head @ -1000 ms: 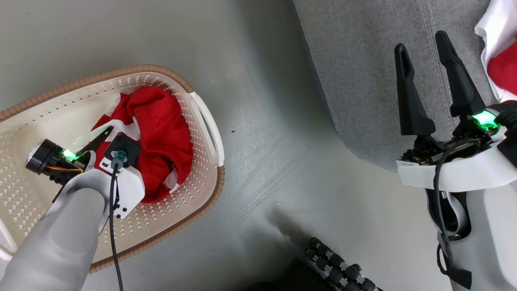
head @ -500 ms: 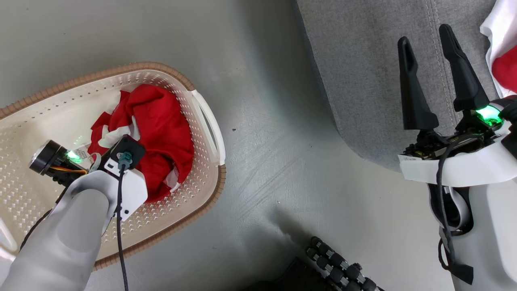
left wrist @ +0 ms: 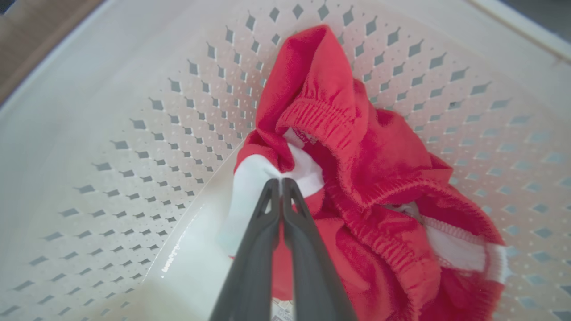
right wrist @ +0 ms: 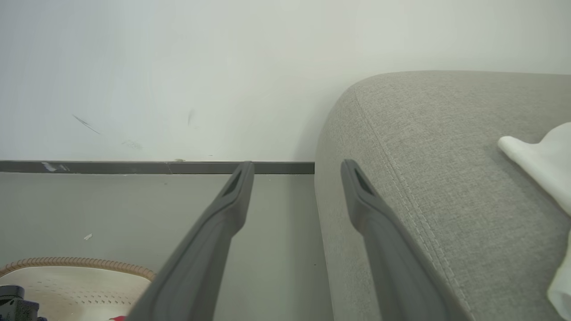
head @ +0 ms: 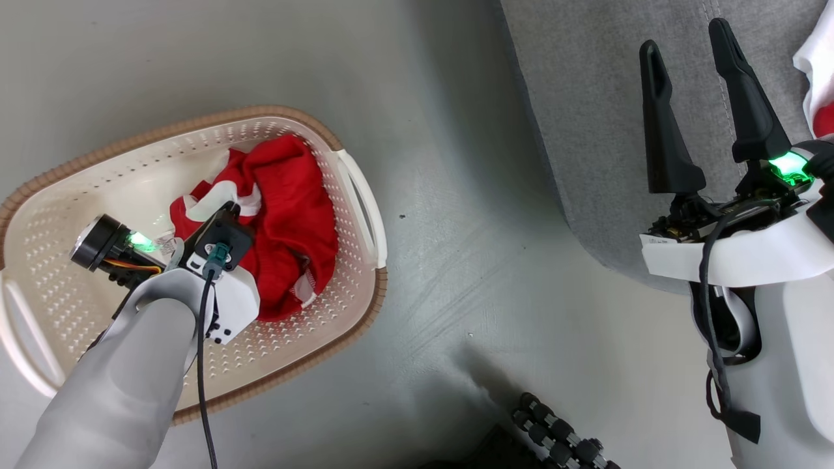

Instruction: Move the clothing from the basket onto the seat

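The clothing (head: pixel 287 221), a crumpled red piece with white panels, lies in the right half of the cream basket (head: pixel 355 312) on the floor. My left gripper (left wrist: pixel 281 182) reaches down into the basket (left wrist: pixel 134 133) and is shut on a white fold of the clothing (left wrist: pixel 357 147). In the head view its wrist hides most of its fingers (head: pixel 228 210). My right gripper (head: pixel 685 36) stands open and holds nothing, over the near corner of the grey seat (head: pixel 586 98). The same right gripper (right wrist: pixel 298 166) points past the seat (right wrist: pixel 446 156) toward the wall.
A white and red garment (head: pixel 814 65) lies on the seat at the far right, its white edge (right wrist: pixel 539 156) beside my right gripper. Grey floor (head: pixel 443 195) separates basket and seat. A dark ribbed part of my base (head: pixel 560 436) sits at the bottom. A dark skirting (right wrist: pixel 134 167) lines the wall.
The head camera has shifted, sliding the whole picture right. My left gripper's fingers have come together on the white fold, and the clothing has bunched up toward them. The right gripper stays open.
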Controlling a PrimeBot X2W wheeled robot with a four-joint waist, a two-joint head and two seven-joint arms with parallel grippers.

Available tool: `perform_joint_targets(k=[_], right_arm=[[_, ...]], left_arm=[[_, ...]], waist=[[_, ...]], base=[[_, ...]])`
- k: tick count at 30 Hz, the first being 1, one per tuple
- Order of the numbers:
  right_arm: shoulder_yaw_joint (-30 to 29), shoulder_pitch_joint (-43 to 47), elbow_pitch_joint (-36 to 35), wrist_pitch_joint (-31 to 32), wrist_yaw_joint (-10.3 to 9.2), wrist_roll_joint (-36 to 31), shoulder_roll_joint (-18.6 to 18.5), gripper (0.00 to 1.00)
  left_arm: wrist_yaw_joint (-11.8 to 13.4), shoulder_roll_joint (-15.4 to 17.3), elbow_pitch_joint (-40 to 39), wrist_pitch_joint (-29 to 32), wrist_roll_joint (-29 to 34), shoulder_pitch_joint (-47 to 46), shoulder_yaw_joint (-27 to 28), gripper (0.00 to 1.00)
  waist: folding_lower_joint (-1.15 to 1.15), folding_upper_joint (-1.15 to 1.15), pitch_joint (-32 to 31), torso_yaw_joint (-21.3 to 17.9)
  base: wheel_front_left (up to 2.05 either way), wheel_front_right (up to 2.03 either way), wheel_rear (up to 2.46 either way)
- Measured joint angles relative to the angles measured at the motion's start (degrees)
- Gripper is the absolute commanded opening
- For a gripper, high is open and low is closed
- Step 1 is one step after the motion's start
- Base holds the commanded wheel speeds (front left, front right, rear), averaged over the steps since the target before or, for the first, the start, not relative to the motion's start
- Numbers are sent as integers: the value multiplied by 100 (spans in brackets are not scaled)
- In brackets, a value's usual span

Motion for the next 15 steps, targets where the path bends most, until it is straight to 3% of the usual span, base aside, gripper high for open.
perform_joint_targets(k=[15], right_arm=[[-33, -209, 194, -1, 0, -579, -9, 100]], left_arm=[[58, -214, -639, -561, -269, 461, 103, 0]], waist=[[0, 0, -433, 489]], base=[[0, 0, 0]])
